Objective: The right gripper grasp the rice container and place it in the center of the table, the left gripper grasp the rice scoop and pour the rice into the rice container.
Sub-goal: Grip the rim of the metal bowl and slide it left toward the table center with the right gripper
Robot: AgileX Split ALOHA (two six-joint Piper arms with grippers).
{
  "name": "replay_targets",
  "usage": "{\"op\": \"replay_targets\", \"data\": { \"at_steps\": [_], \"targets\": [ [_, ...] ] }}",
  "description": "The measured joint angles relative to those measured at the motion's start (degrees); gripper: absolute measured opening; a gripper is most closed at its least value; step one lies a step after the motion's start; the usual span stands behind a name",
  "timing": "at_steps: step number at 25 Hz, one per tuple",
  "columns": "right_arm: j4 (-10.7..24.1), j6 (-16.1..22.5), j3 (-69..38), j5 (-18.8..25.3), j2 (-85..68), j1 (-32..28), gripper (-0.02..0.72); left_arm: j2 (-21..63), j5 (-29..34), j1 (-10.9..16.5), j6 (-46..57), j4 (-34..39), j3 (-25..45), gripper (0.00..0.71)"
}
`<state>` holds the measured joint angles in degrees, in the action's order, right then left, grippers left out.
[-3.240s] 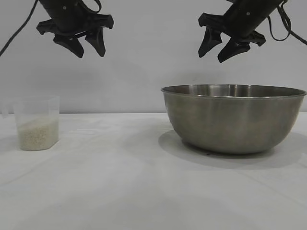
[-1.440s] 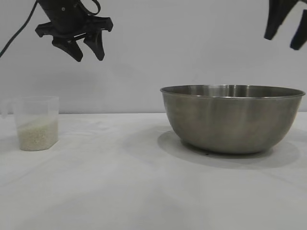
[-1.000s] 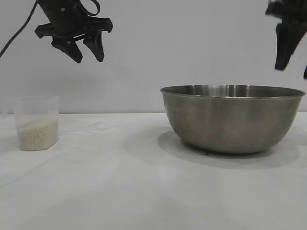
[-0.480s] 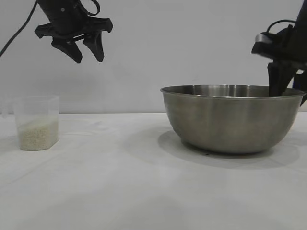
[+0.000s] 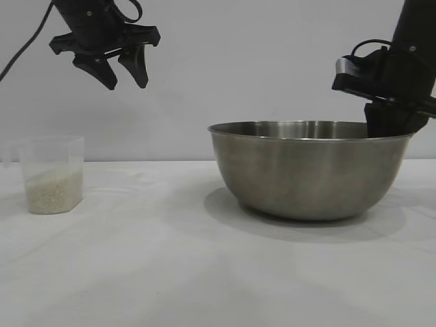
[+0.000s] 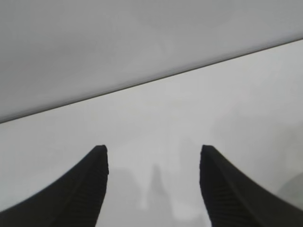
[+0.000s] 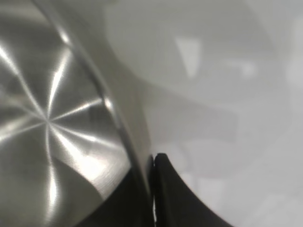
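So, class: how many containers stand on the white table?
2: a large round stainless-steel bowl right of centre, and a small clear plastic cup holding cream rice grains at the far left.

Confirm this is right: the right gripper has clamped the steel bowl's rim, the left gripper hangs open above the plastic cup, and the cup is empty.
One thing is wrong: the plastic cup is not empty. The exterior view shows rice filling its lower part. The rest holds: the right gripper is clamped on the steel bowl's rim, and the left gripper hangs open above the cup.

A plain pale grey wall stands behind a white table; soft, even light.
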<state>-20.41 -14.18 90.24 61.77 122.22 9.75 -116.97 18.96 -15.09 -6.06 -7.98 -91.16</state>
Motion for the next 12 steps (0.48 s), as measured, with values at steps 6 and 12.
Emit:
{"op": "replay_targets", "data": {
  "at_steps": [6,12],
  "targets": [
    [-1.9,0.0,0.0,-0.3,0.0,0.3,0.323,0.0,0.1,0.0,0.0,0.0,0.0,0.370],
    [0.0,0.0,0.0,1.3,-1.5,0.3,0.470,0.0,0.3,0.0,0.0,0.0,0.0,0.370]
  ]
}}
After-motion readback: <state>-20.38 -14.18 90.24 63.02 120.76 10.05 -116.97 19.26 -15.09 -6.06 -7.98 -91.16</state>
